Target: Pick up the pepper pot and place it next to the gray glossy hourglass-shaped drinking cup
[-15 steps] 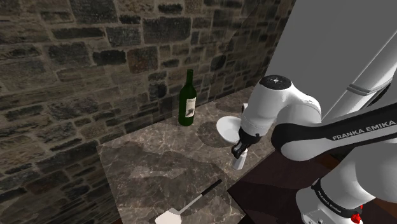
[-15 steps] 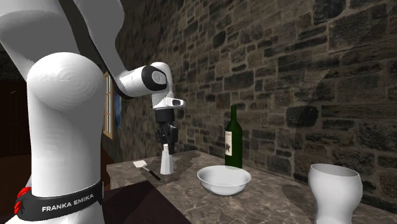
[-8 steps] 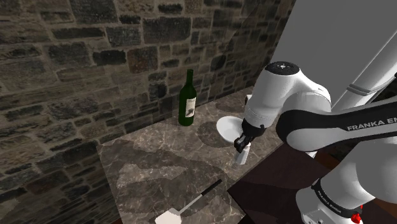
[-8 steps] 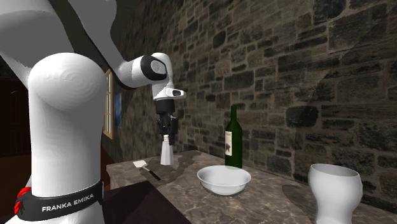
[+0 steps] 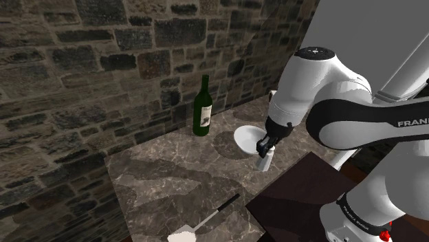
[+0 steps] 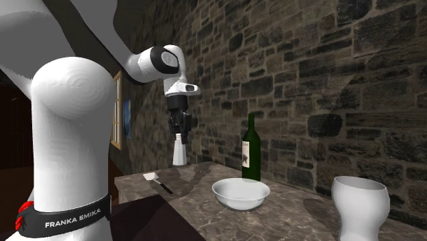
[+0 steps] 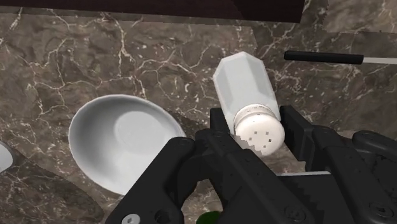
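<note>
1. Pincer (image 7: 257,129): clamped on pot (image 7: 245,79), near perforated top.
2. Pot: white, held above table (image 5: 172,182), near bowl (image 5: 245,139).
3. Cup (image 6: 360,202): on table, well apart from pot.

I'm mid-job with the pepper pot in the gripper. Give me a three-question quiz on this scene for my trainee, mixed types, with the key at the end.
1. True or false: the black gripper is open and clear of the white faceted pepper pot.
2. In the second exterior view, the pale grey glossy hourglass-shaped cup stands: A at the far right, past the white bowl; B at the far left; C directly under the gripper.
3. Fill in: the gripper clasps the pot by its ___ end.
Key: 1 false; 2 A; 3 perforated cap.
</note>
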`<state>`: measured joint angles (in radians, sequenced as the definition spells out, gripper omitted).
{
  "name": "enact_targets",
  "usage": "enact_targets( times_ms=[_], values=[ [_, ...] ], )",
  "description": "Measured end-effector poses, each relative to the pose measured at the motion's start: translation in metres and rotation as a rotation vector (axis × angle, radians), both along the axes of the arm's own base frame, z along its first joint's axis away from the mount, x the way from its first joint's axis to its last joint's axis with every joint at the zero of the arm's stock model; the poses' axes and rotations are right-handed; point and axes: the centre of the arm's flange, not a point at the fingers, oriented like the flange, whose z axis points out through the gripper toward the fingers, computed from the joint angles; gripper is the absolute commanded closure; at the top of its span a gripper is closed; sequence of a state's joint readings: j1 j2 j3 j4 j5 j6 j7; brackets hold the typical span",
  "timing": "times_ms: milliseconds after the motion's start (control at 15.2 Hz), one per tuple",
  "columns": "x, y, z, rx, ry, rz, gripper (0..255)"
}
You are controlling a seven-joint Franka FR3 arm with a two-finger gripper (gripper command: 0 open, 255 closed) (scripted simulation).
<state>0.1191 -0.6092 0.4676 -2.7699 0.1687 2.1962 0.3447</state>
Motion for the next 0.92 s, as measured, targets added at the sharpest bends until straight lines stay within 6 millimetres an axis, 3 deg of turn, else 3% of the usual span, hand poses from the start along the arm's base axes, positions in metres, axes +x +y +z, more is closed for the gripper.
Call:
enact_targets(
  times_ms=[924],
  values=[
    [-0.001, 0.000, 0.073, 0.000, 0.000, 0.000, 255]
  ],
)
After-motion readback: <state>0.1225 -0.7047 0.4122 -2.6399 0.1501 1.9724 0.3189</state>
